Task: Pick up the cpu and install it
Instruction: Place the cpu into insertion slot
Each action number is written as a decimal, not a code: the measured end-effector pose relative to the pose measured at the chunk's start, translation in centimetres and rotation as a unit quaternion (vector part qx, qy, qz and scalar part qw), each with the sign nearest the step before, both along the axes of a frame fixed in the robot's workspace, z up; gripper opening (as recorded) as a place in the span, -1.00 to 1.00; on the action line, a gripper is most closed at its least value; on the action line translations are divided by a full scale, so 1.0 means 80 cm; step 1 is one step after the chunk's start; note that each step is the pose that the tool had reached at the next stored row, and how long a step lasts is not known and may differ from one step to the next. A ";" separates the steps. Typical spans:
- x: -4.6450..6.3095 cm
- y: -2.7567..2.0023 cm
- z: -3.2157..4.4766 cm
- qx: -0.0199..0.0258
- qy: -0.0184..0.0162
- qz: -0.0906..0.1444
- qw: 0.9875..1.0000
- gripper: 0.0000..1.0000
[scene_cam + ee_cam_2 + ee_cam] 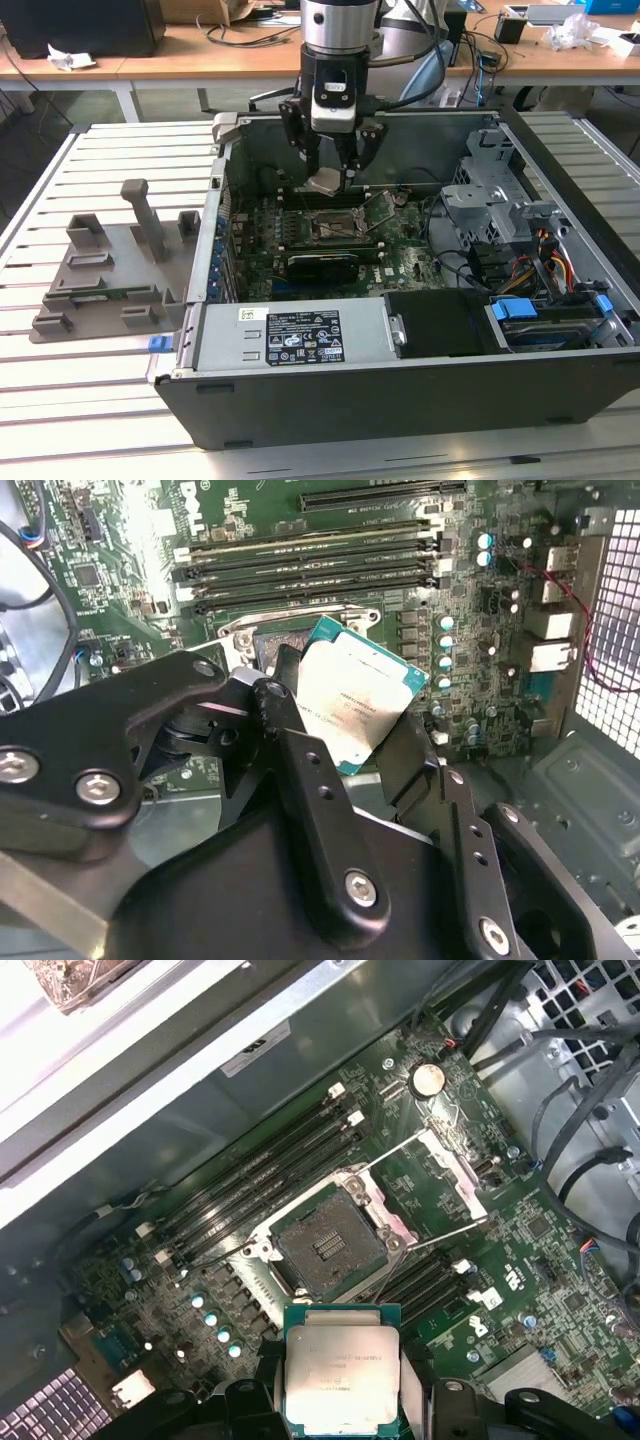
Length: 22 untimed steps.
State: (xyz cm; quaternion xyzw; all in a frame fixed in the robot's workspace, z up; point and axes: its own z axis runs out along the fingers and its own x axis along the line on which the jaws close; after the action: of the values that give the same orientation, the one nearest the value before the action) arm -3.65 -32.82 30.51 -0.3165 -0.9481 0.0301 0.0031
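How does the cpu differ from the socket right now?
The cpu is held in the hand, above the board; the socket sits fixed on it. The cpu's top is dull silver metal; the socket's bed is dark, framed in bright metal. Both are square.

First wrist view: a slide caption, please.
Gripper holds the cpu clear of the open socket on the motherboard.

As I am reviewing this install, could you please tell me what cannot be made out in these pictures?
- Underside of the cpu: turned away from the camera in both wrist views.
- Contacts of the socket: too small to judge in the first wrist view.
- Most of the socket in the second wrist view: behind the cpu and the gripper.
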 end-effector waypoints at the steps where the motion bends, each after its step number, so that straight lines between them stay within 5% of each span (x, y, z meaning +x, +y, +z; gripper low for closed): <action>1: 0.000 0.0000 0.0000 0.000 0.000 -0.007 1.000 0.09; 10: 0.000 0.0000 0.0000 0.000 0.000 -0.057 0.998 0.09; 16: 0.000 0.0000 0.0000 0.000 0.000 -0.089 0.996 0.09; 22: 0.000 0.0000 0.0000 0.000 0.000 -0.125 0.992 0.09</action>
State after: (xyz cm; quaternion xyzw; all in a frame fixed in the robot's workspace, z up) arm -3.65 -32.82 30.51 -0.4325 -0.9011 0.0294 0.0069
